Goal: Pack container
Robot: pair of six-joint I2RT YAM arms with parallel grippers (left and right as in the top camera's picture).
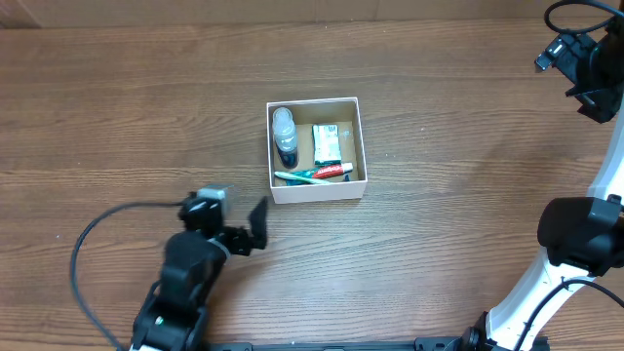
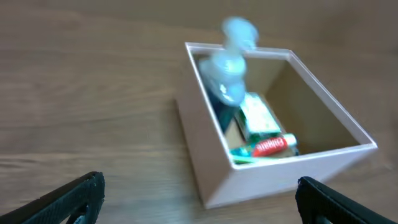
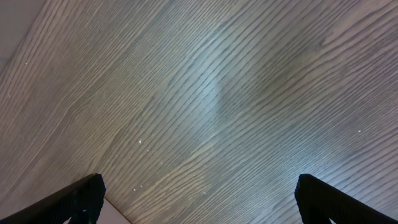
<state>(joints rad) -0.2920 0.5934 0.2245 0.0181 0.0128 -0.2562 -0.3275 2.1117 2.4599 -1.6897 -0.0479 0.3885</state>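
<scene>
The container (image 1: 317, 191), a square shallow box with white walls and a tan inside, sits at the table's middle. It holds a clear bottle with dark blue liquid (image 1: 284, 136), a green-and-white packet (image 1: 328, 142), a red tube (image 1: 334, 170) and a green toothbrush (image 1: 295, 177). My left gripper (image 1: 255, 226) is open and empty, just in front and left of the box. In the left wrist view the box (image 2: 273, 177) lies between and beyond the open fingers (image 2: 199, 202), with the bottle (image 2: 227, 74) blurred. My right gripper (image 1: 575, 68) is open, raised at the far right; its wrist view (image 3: 199, 199) shows only bare wood.
The wooden table (image 1: 458, 205) surrounds the box on all sides. The left arm's base and cable (image 1: 97, 244) lie at the front left. The right arm (image 1: 575, 244) stands at the right edge.
</scene>
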